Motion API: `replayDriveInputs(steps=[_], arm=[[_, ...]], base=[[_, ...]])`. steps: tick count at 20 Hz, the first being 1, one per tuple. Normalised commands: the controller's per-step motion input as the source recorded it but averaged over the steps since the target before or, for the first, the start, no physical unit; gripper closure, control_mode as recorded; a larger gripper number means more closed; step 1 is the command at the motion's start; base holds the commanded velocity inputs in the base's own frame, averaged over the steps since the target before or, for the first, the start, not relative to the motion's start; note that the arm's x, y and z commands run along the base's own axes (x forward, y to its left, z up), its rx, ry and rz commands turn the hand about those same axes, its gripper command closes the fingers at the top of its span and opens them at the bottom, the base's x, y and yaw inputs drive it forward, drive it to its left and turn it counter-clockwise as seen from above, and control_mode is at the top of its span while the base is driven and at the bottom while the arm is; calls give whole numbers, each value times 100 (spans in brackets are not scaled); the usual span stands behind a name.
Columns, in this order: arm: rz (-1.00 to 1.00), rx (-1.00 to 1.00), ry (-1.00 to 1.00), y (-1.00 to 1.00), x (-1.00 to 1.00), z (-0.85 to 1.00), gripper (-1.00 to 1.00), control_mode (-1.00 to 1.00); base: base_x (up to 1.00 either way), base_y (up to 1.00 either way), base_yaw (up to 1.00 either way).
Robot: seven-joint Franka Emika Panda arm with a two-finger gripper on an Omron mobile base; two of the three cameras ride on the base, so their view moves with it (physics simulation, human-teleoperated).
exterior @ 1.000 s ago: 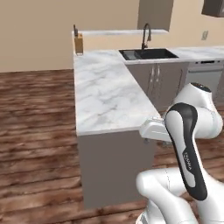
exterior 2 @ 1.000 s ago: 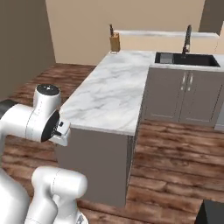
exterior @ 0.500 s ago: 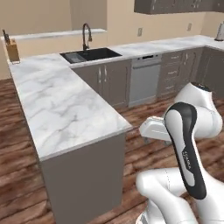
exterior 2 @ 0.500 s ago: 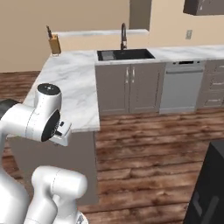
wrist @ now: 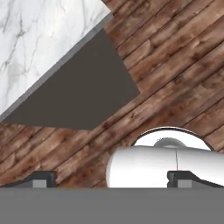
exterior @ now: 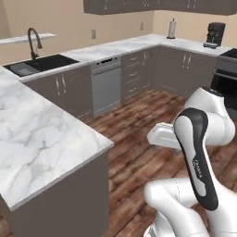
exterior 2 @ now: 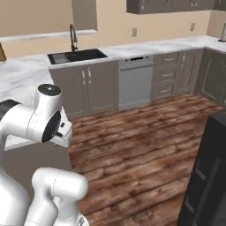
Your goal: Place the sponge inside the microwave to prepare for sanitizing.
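Observation:
The sponge and the microwave are out of view. My gripper (wrist: 113, 180) is open, its two dark fingertips (wrist: 43, 179) standing far apart with nothing between them. It points down at the wooden floor (wrist: 175, 65) beside the corner of the marble island counter (wrist: 39, 48). The arm is folded close over the base, with the hand (exterior: 162, 135) held low in front of it, to the right of the island counter (exterior: 41, 134).
A sink with a faucet (exterior: 34, 62) and a dishwasher (exterior: 106, 88) line the back counter. A coffee machine (exterior: 214, 33) and a paper towel roll (exterior: 172, 28) stand at the far right corner. A tall black appliance (exterior 2: 207, 176) is near on the right. Wooden floor (exterior 2: 141, 145) lies open ahead.
The whole picture has slid left: the base has turned right, away from the island, and more of the back and right counters now show. The arm's pose and open gripper are unchanged.

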Motion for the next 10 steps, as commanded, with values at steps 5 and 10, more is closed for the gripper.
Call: replayDriveInputs(steps=[5,10], arm=[[0,0,0,0,0,0,-100,100],[0,0,0,0,0,0,-100,100]], base=[[36,15,-66],[36,16,-66]])
